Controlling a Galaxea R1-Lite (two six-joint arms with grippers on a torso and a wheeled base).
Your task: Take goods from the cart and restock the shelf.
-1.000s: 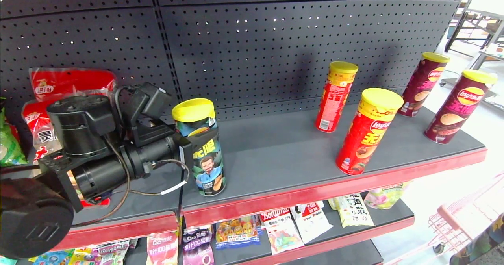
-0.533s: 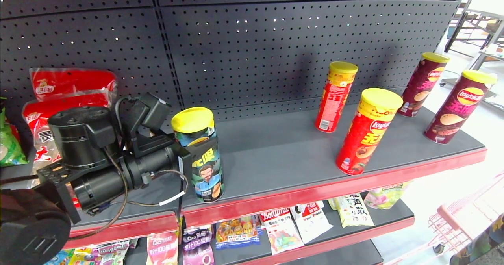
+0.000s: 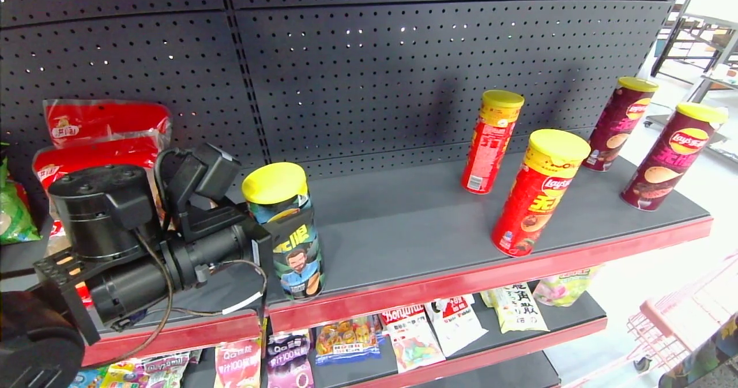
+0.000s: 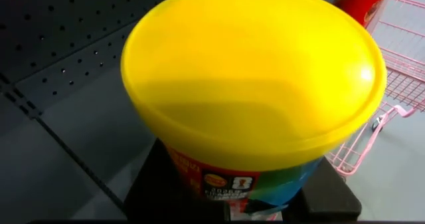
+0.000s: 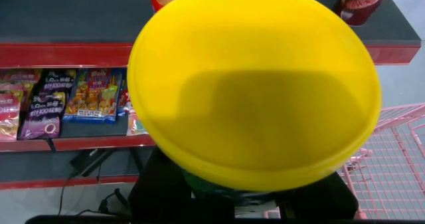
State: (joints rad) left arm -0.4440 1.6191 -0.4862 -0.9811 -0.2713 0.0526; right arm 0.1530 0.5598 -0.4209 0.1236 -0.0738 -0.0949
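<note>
- R gripper (image 5: 242,207), low beside the pink cart (image 5: 392,164): fingers closed on either side of a yellow-lidded tube, the 2nd can (image 5: 252,117). It faces the shelf front, prob. held ready as the next item.
- L gripper (image 3: 275,235), at the left front of the shelf (image 3: 403,221): fingers clamped round the mid-body of the green can (image 3: 297,267), yellow lid up. The side grip leaves the base free for setting down.
- Green can is nearly upright w/ a slight tilt, its base just behind the red lip (image 3: 461,287). Can't tell if the base touches.
- Judgement: placing step, almost done. The base should sit flat before release. This close to the lip, a tilted can could tip off.
- Further right, well apart: red cans (image 3: 539,192), one front, one behind.
- Far right end: maroon cans (image 3: 622,123), also front and back. Flavours are grouped, so green likely starts its own spot.
- Behind the L arm: red bags (image 3: 104,123) leaning on the pegboard (image 3: 403,76).
</note>
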